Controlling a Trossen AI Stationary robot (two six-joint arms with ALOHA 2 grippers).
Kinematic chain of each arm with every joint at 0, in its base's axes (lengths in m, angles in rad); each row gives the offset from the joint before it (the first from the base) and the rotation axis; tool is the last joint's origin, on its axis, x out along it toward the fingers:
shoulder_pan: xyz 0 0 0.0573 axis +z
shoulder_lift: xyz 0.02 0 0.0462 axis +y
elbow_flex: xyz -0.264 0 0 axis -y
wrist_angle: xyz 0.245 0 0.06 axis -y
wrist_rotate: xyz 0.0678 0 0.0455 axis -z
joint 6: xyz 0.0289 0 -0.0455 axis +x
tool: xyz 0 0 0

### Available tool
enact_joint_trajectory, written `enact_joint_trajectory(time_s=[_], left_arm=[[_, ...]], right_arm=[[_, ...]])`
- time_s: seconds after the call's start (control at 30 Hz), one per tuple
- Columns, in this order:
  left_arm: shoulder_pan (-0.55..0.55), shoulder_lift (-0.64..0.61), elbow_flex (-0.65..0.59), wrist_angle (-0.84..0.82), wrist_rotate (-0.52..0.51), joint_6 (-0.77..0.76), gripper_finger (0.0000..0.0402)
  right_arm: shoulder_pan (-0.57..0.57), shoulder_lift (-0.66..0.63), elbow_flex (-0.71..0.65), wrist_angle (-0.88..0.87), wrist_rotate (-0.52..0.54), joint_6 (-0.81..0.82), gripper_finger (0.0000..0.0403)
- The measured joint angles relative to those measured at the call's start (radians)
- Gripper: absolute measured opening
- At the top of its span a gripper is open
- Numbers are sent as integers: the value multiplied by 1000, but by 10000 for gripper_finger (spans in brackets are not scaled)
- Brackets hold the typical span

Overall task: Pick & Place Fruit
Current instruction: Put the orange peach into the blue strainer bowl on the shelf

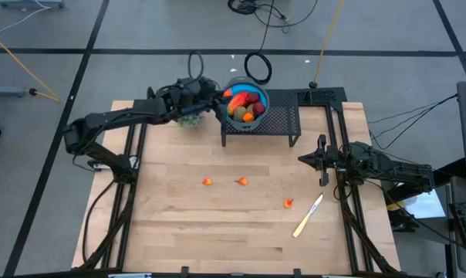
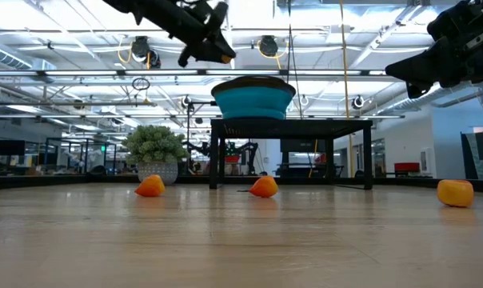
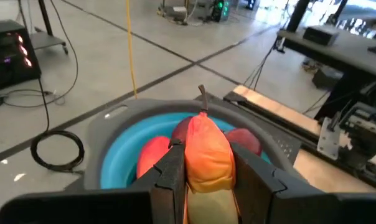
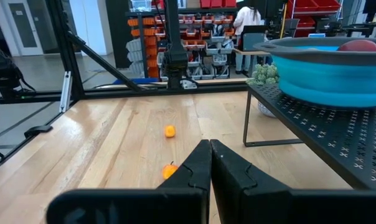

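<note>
High view shows you the slatted wooden table [image 1: 241, 224], then the perforated black rack [image 1: 275, 123] bearing the blue bowl [image 1: 258, 94] of smooth fruit. Your left gripper [image 1: 220, 96] is clamped on the red-yellow oblong [image 3: 206, 158] over the bowl's rim; the right gripper [image 4: 210, 163], pressed together, waits near the table's right edge, three tiny orange bits [image 1: 241, 181] lying well apart on open boards

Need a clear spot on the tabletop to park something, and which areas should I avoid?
Bare wood: the whole front strip of the table, left of the knife and nearer than the three orange bits; also the left side under the left arm. Crowded: the back edge, where the blue bowl on the black rack is full and the left gripper holds a fruit over it.
</note>
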Motion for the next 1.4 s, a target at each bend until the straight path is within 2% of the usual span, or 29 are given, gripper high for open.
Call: enact_joint_trajectory(time_s=[0.17, 0.57, 1.23, 1.4], left_arm=[[6, 74, 36, -13, 19, 33, 99], [8, 204, 183, -254, -2, 134, 99], [5, 212, 187, -286, 29, 151, 100], [5, 212, 187, -291, 29, 151, 125]], right_arm=[[0, 0, 0, 0, 14, 4, 0], [0, 0, 0, -1, 48, 8, 0], [0, 0, 0, -7, 51, 1, 0], [0, 0, 0, -7, 51, 1, 0]])
